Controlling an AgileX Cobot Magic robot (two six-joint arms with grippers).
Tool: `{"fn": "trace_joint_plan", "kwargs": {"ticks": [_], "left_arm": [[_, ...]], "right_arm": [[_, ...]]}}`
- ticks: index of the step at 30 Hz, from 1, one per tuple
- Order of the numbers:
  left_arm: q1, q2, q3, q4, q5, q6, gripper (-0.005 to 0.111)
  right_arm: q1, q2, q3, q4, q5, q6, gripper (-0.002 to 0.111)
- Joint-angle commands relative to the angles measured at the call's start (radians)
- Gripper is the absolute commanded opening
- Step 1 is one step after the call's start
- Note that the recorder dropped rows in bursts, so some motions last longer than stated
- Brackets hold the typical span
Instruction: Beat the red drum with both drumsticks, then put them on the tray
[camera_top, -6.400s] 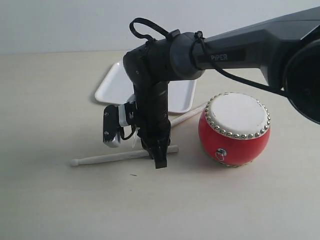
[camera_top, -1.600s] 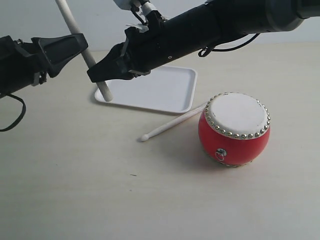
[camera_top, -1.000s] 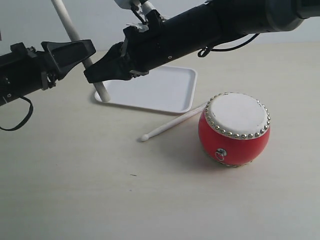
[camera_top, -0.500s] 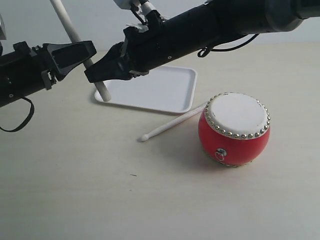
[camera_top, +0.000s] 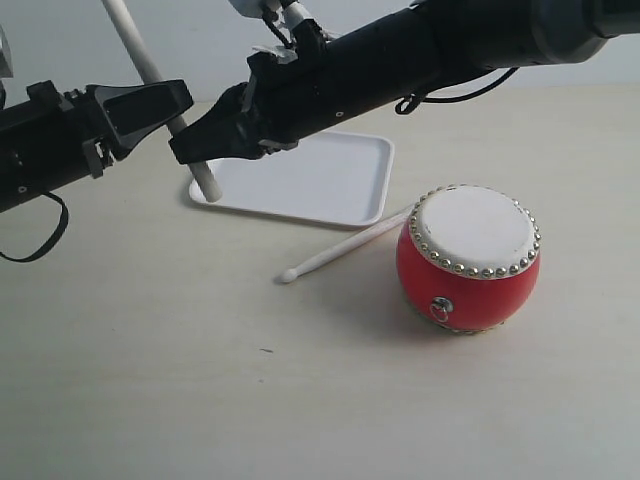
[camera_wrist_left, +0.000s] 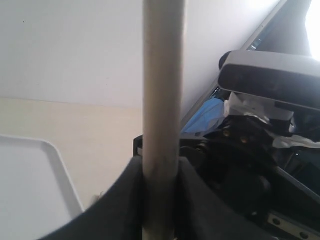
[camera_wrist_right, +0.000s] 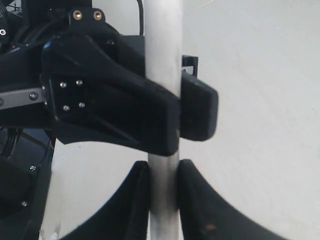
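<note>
1. Exterior view: my left gripper (camera_top: 172, 105) and right gripper (camera_top: 186, 152) are both clamped on one held drumstick (camera_top: 141, 50), steeply tilted by the tray (camera_top: 330, 180) corner. Reads as a handover, so each arm gets a stick.
2. Second drumstick (camera_top: 340, 248) lies on the table, one end at the red drum (camera_top: 468, 262), near the tray; probably my right's next pick.
</note>
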Motion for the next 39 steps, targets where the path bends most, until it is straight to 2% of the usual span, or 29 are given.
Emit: {"fn": "trace_joint_plan", "kwargs": {"ticks": [1,6,9,11,16,17,19,23,26,28,32,35,39], "left_arm": [[0.002,0.003,-0.006,-0.007,0.025,-0.006,0.0],[0.002,0.003,-0.006,-0.002,0.025,-0.034,0.0],[0.002,0.001,-0.006,-0.002,0.025,-0.034,0.0],[0.002,-0.003,-0.006,0.001,0.025,-0.034,0.0],[0.038,-0.029,-0.027,0.065,0.025,-0.05,0.0],[0.053,-0.037,-0.043,0.103,0.025,-0.079,0.0],[0.078,-0.053,-0.079,0.192,0.027,-0.149,0.0],[0.117,-0.083,-0.168,0.406,0.168,-0.255,0.0],[0.124,-0.109,-0.205,0.52,0.349,-0.336,0.0],[0.124,-0.127,-0.212,0.568,0.492,-0.362,0.0],[0.124,-0.146,-0.212,0.618,0.71,-0.411,0.0],[0.124,-0.149,-0.212,0.626,0.739,-0.423,0.0],[0.124,-0.149,-0.212,0.677,0.755,-0.45,0.0]], "right_arm": [[-0.002,-0.004,0.003,0.073,0.044,0.0,0.004],[-0.002,-0.004,0.003,0.08,0.041,0.01,0.0],[-0.002,-0.004,0.003,0.069,0.044,0.017,0.008],[-0.002,-0.004,0.003,0.069,0.044,0.017,0.023],[-0.004,-0.019,0.003,0.083,0.025,0.025,0.074],[-0.004,-0.029,0.001,0.083,0.008,0.024,0.078],[-0.006,-0.056,0.001,0.065,-0.055,0.024,0.079],[-0.006,-0.118,-0.011,-0.022,-0.213,0.027,0.076],[-0.006,-0.155,-0.051,-0.19,-0.316,0.149,0.073],[-0.006,-0.167,-0.101,-0.366,-0.341,0.272,0.068],[-0.006,-0.158,-0.237,-0.782,-0.284,0.637,0.06],[-0.006,-0.126,-0.362,-1.036,-0.158,0.806,0.06],[-0.006,-0.062,-0.525,-1.239,-0.02,0.863,0.06]]}}
